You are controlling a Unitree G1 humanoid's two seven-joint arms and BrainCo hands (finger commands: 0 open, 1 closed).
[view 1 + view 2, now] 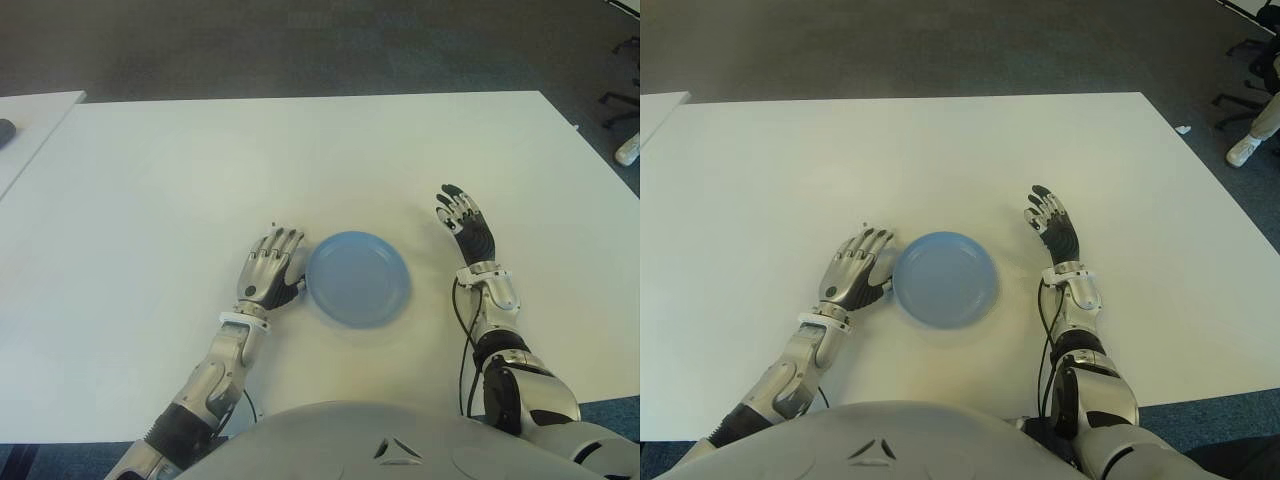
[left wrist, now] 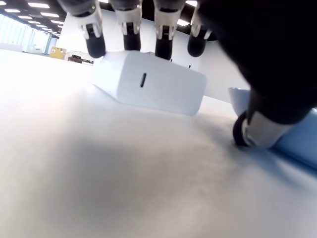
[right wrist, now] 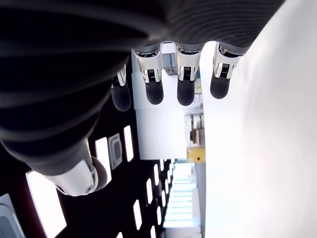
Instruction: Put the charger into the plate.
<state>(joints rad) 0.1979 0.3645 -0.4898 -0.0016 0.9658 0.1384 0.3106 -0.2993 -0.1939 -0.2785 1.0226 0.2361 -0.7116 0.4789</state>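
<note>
Left hand [image 1: 272, 270], fingers spread, covers the unlabelled white charger [image 2: 148, 82] beside the plate [image 1: 357, 278].

The counter [image 1: 150, 180] is plain white, with no pattern. The plate [image 1: 357, 278] is a flat light blue. The charger [image 2: 148, 82] is white with a small dark slot on its face. The left hand [image 1: 271, 265] is silver with dark fingertips; the right hand [image 1: 465, 222] is mostly black with silver joints. The floor [image 1: 300, 45] past the far edge is dark grey.
</note>
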